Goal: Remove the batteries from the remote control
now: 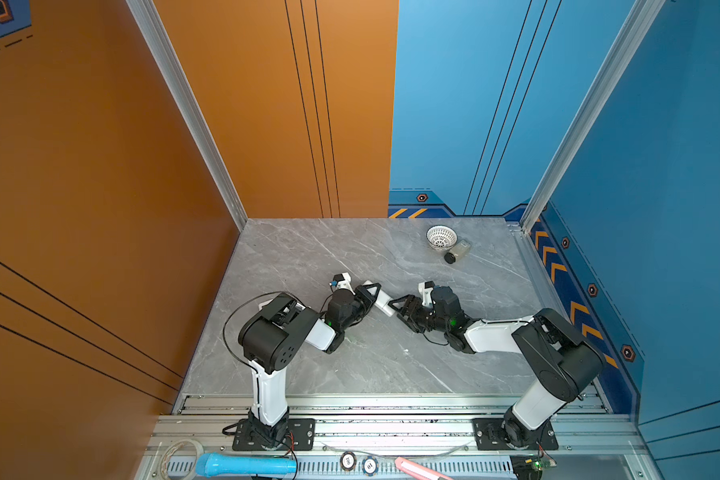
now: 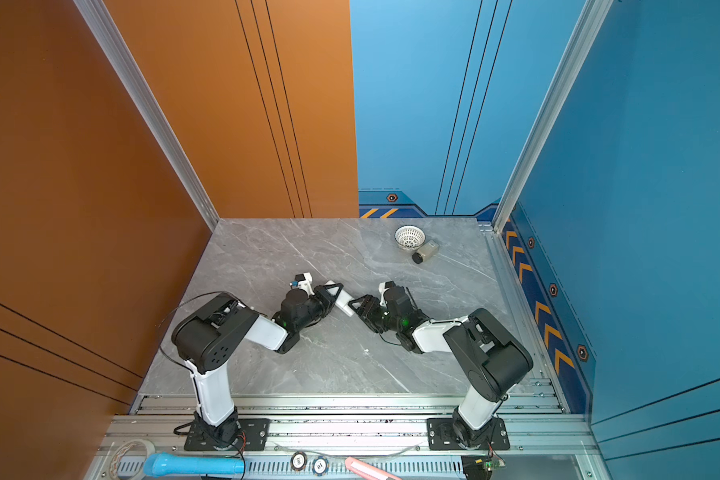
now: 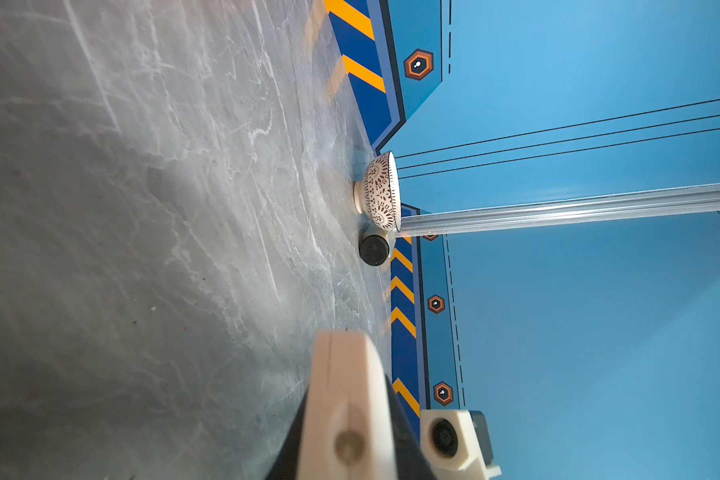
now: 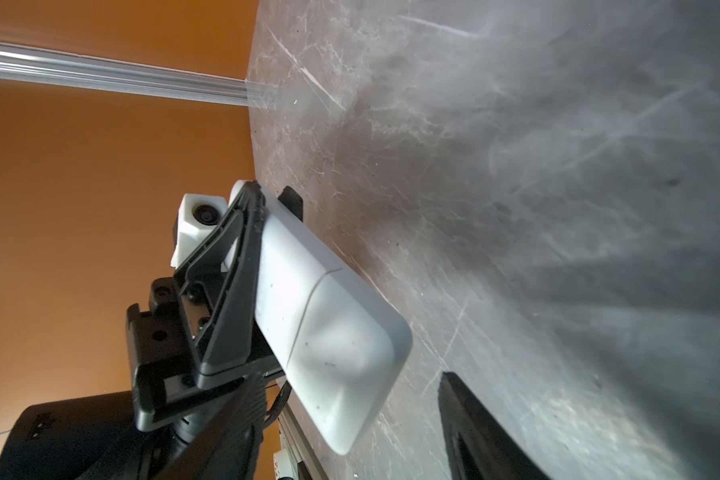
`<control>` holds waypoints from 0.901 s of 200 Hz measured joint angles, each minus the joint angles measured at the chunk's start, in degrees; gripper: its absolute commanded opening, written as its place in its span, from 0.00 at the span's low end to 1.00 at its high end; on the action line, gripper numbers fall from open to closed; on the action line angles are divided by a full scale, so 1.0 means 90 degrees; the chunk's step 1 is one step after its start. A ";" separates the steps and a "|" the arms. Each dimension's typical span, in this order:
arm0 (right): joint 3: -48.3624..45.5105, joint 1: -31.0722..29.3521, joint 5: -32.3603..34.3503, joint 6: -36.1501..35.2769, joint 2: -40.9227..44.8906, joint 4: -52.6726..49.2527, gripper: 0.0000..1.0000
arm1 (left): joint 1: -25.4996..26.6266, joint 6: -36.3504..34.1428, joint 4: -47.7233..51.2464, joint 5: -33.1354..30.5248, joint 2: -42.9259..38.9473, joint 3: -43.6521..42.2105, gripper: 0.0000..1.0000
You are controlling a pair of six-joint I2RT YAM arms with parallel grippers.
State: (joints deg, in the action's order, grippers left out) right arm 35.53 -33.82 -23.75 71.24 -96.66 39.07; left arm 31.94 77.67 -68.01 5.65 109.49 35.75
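Standing here, I'd worry first about the left gripper (image 1: 371, 296). It is clamped on one end of the white remote (image 4: 329, 328) over the middle of the table (image 1: 350, 374), and the long free end sticks out, so a push there could lever the remote round in the jaws or out of them. I can't see the batteries. The cover looks shut, so I judge them to be inside, and if it pops off suddenly they could spill and roll across the table. The right gripper (image 1: 398, 311) is just beside the free end, jaws apart and holding nothing; closing off-centre would only shove the remote. The left arm rises from the near edge, elbow bent, forearm reaching to mid-table with the wrist rolled on its side. The right arm mirrors it, low and rolled too, so the grippers are nose to nose. A bowl (image 1: 441, 237) and small jar (image 1: 457, 252) sit by the far right corner, close together.
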 measured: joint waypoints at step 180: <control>-0.0306 -0.0131 0.0170 0.0447 -0.0287 0.0911 0.51 | -0.0087 0.0022 -0.0095 0.0061 0.0002 -0.0012 0.00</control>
State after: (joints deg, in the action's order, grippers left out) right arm 32.77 -35.00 -22.22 75.26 -99.24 47.27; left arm 31.16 77.87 -68.86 6.20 109.51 35.64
